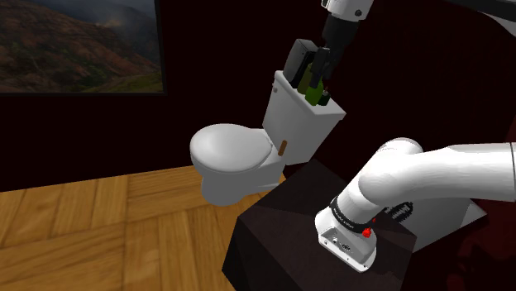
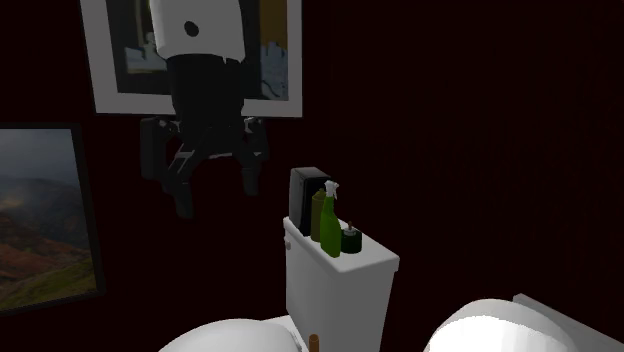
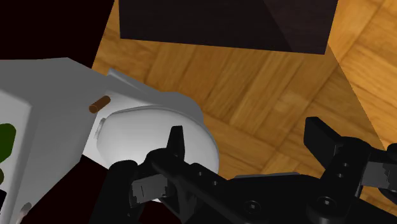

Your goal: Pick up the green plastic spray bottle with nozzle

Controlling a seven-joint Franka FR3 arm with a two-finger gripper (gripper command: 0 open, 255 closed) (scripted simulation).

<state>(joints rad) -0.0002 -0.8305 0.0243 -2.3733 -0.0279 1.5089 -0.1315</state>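
Dark walls close in a small room with a wood parquet floor (image 1: pixel 99 223), and a framed landscape picture (image 1: pixel 78 45) hangs at the shoulder view's left. A white toilet (image 1: pixel 231 157) stands at the far wall with its lid down. A small brown cylinder stands on the ledge between its tank (image 2: pixel 335 285) and the lid.

Four things stand close together on the tank's top. A dark box (image 2: pixel 306 190) is farthest to the second exterior view's left, and an olive bottle (image 2: pixel 316 218) is right against it. The green spray bottle (image 2: pixel 329 228) with its white nozzle stands just beside the olive one, and a small dark round jar (image 2: pixel 350 240) sits at that view's right end of the row.

The tool (image 2: pixel 217 195) hangs from the white arm (image 1: pixel 446 174), higher than the tank. In the second exterior view it is up and to the left of the spray bottle, not touching it. In the shoulder view its black shape lies across the box and the bottle tops, so the gap cannot be judged from there. Its fingers stand apart with nothing between them — the wrist view shows only floor and the toilet's lid through the opening.

The dark stand (image 1: pixel 281 215) sits at the shoulder view's near right, just beside the toilet.
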